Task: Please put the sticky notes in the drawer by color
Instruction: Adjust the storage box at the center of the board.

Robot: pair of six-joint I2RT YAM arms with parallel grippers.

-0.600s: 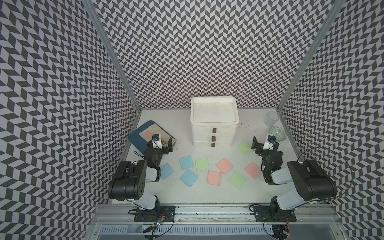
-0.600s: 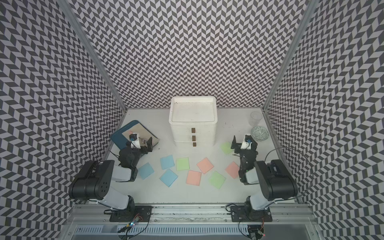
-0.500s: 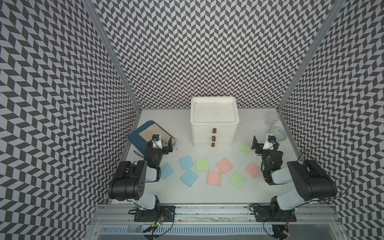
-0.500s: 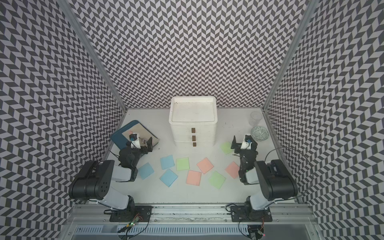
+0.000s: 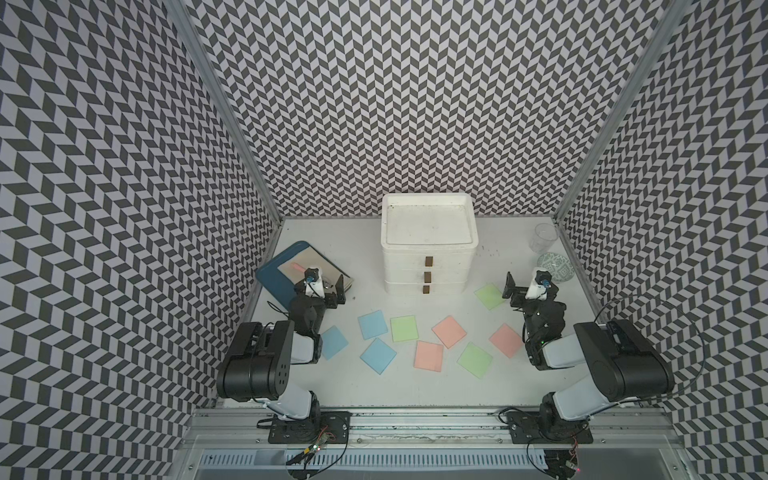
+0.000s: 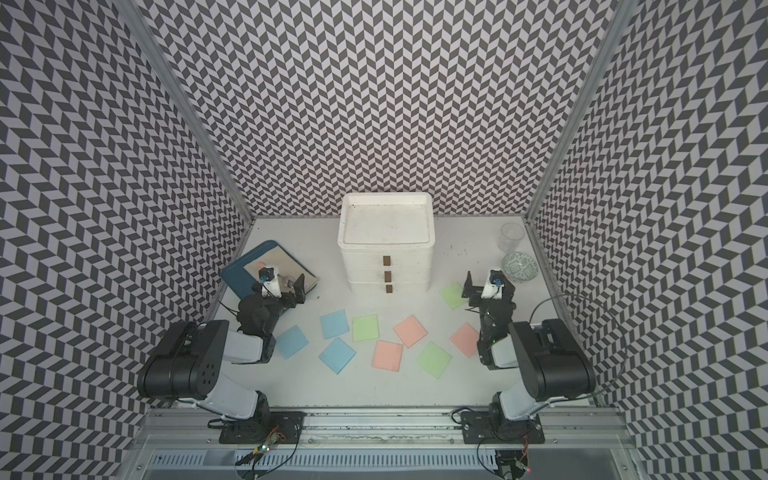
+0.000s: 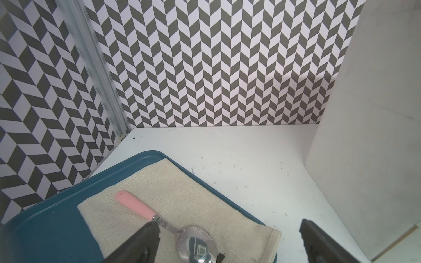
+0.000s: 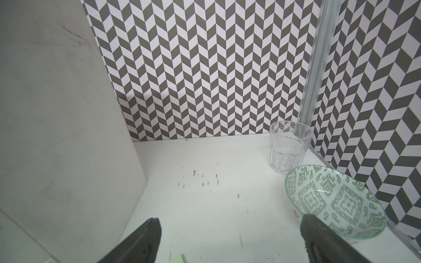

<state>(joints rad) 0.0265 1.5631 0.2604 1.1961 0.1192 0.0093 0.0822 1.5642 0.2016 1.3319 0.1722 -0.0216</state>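
In both top views my left arm [image 5: 266, 357] covers the left edge of one blue note [image 5: 336, 340], lower left of centre. My right arm [image 5: 552, 353] overlaps a corner of a pink note [image 5: 503, 338] at lower right. My left gripper [image 5: 324, 284] hides much of the spoon [image 5: 296, 266] on the tray [image 5: 272, 278].

In my left wrist view the spoon's scoop end, the cloth [image 7: 182, 193], the tray and my own fingers [image 7: 141, 246] run out of the frame. In my right wrist view only a corner of a green note [image 8: 178, 258] shows. One finger of my right gripper [image 8: 230, 218] covers part of the bowl [image 8: 337, 198], whose small red mark I cannot read. The drawer box [image 8: 57, 136] shows just a side wall.
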